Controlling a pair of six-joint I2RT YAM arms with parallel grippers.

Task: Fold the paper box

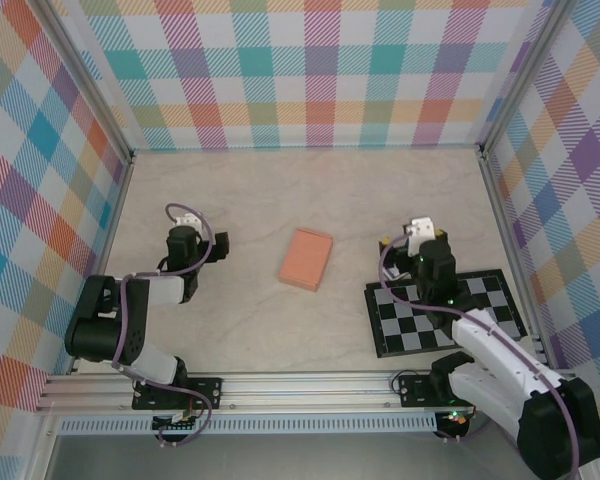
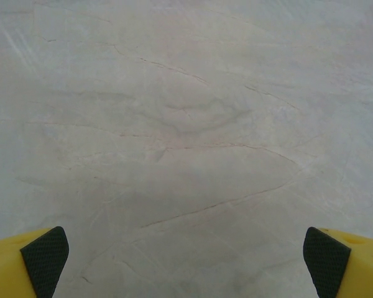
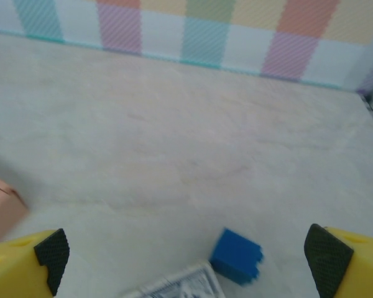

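Two arms stand at the near edge of the table [image 1: 280, 190], one on each side, and both grippers are apart from the box [image 1: 306, 259]. The box is salmon-orange and lies flat near the middle of the table, between the two arms. It has the form of a small closed rectangle, with its long side turned a little to the right as it goes far. Nothing touches it.

The left gripper [image 2: 186, 261] is spread wide. In the left wrist view its two yellow fingers [image 2: 45, 261] with black pads stand at the two lower corners, and between them is bare table, pale with thin crack-like lines. Nothing is between the jaws. In the top view this arm is bent on the left side, with its wrist to the left of the box.

The right gripper [image 3: 189, 259] is spread wide too and holds nothing. In the right wrist view a corner of the box comes in at the left edge, just beyond the left finger. A small blue block [image 3: 236, 254] lies on the table between the fingers, more toward the right one. Beside it, at the bottom edge, is a white piece with dark print [image 3: 177, 285]; what it is I cannot tell.

In the top view the right arm reaches over a checkered board [image 1: 480, 300], which lies flat at the near right of the table. Plaid walls [image 1: 310, 70] close the table on the left, far and right sides.
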